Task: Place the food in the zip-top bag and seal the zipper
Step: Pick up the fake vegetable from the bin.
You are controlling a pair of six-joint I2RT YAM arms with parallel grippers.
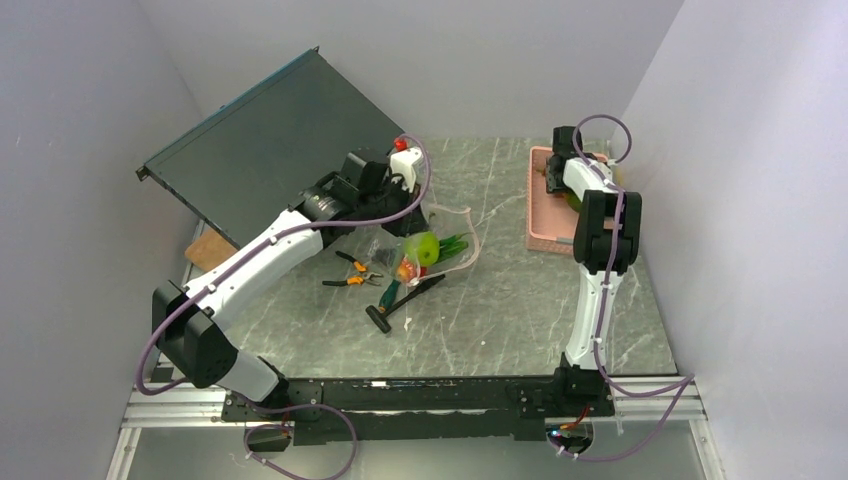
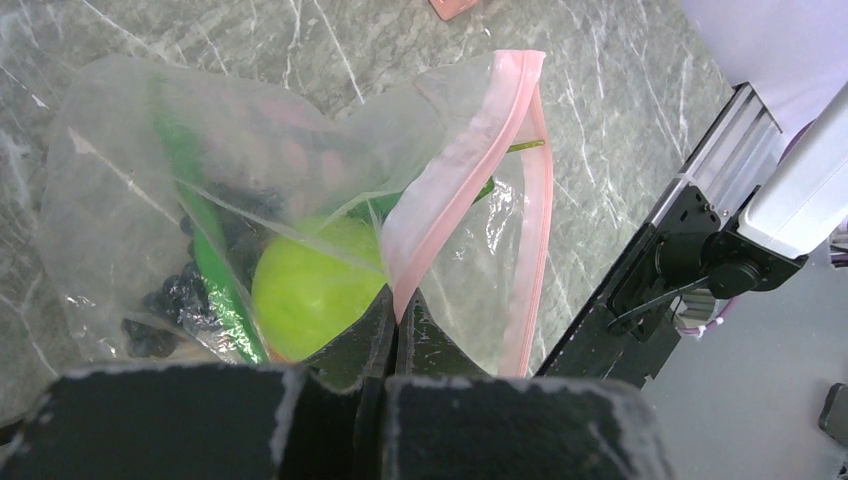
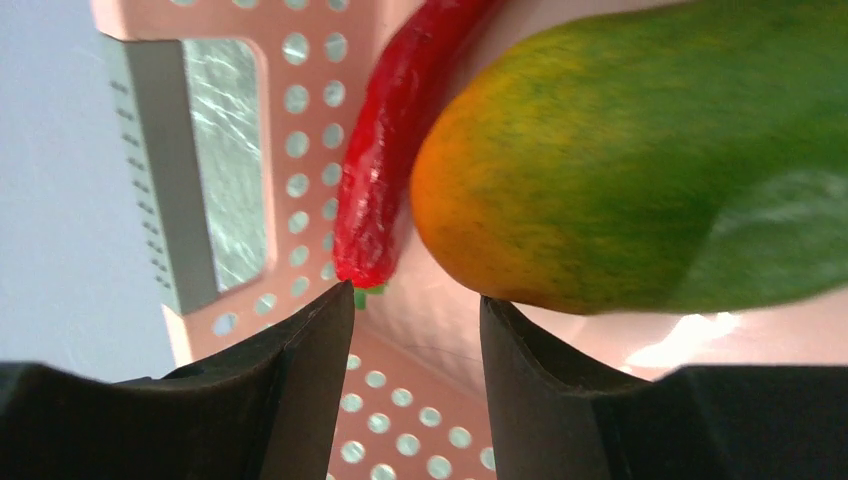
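Observation:
The clear zip-top bag (image 2: 130,170) lies mid-table, also in the top view (image 1: 445,245). Inside it I see the green apple (image 2: 310,290), the green cucumber (image 2: 205,250) and the dark grape bunch (image 2: 175,300). My left gripper (image 2: 397,305) is shut on the pale pink zipper (image 2: 450,190) and holds that edge up. My right gripper (image 3: 415,295) is open inside the pink basket (image 1: 548,205), its jaws just below the red chili (image 3: 400,140) and the orange-green mango (image 3: 640,160). No tomato shows.
Orange-handled pliers (image 1: 352,272) lie left of the bag and a green-handled screwdriver (image 1: 388,298) in front of it. A dark flat panel (image 1: 270,140) leans at the back left. The basket stands near the right wall.

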